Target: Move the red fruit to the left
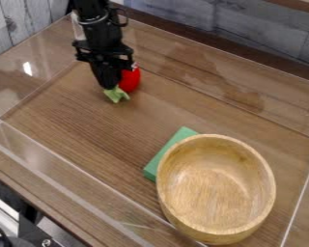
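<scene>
The red fruit (128, 79) is a small toy strawberry lying on the wooden table at the upper left, its light-green leafy cap (115, 95) pointing toward the front. My black gripper (113, 83) points straight down onto it. The dark fingers cover the fruit's left side, and the red body shows just to their right. The fingers sit low against the fruit, and the gap between them is hidden, so I cannot make out whether they are clamped on it.
A large wooden bowl (223, 142) stands at the front right, partly hiding a thick green block. Clear plastic walls (67, 169) border the table along the front and left, and another runs along the right edge.
</scene>
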{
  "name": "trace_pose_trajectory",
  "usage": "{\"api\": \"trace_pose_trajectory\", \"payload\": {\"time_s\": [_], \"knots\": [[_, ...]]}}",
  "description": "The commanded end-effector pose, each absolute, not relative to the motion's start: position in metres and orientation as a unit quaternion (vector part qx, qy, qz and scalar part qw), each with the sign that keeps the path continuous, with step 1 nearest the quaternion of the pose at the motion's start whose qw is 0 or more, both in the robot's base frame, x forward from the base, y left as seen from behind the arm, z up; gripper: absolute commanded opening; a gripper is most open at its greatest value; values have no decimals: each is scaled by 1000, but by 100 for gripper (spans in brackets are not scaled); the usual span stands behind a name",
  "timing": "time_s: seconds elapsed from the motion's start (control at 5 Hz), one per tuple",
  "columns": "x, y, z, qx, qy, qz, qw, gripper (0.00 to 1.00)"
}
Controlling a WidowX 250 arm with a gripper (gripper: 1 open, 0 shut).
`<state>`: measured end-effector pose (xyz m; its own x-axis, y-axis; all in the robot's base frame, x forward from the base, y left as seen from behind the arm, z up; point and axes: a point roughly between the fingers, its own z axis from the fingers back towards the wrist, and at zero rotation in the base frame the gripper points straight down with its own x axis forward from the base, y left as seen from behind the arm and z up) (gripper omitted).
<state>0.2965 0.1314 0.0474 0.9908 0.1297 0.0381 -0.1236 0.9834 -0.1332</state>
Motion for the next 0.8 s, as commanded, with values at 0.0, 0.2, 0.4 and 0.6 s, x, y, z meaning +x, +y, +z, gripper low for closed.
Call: {"api": "trace_pose_trajectory", "payload": {"time_s": [0.0,0.2,0.4,0.6], "knots": [[302,150,64,-54,-49,97,993,100],[299,152,65,-53,-50,111,991,100],[299,149,63,-54,-52,122,990,100],[303,147,72,-53,-55,148,986,100]]}}
